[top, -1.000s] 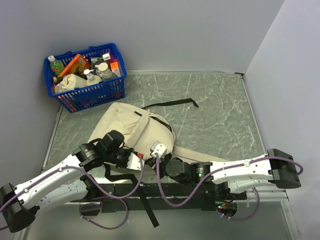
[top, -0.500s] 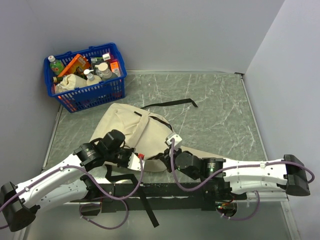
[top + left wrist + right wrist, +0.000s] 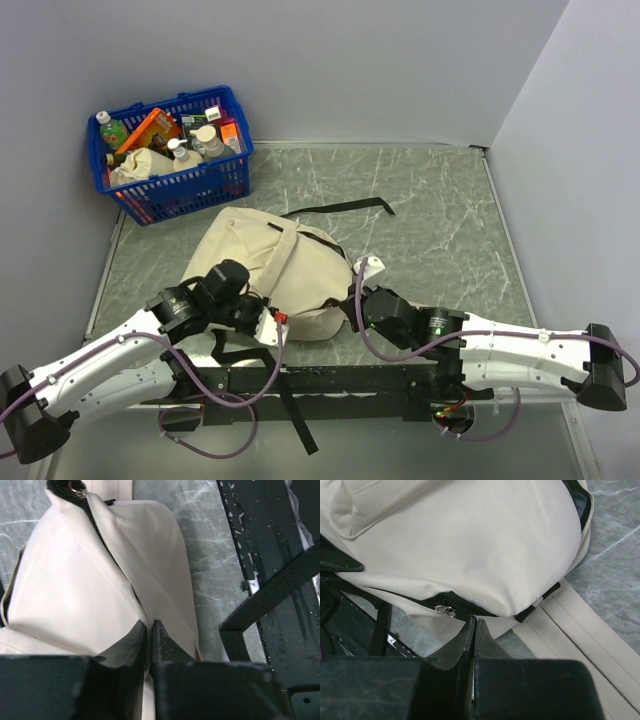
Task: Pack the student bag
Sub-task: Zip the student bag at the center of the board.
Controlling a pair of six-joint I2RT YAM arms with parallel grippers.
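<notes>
top external: since the earlier frame the right arm has swung outward, bringing the right gripper to the right near corner of the student bag, whose cream strap still trails under that arm. the bag lies flat on the table, near the arm bases, with a black strap behind it. the left gripper sits at its near edge. the blue basket of groceries stands well apart at the far left; its labels are too small to read.

left wrist: jaws clenched on a fold of bag fabric below the zip pull, probably to anchor the cloth against the zip's drag.

right wrist: jaws closed on the tab of a second zip pull on the dark zip line, apparently to draw it along. no writing shows on the bag.
</notes>
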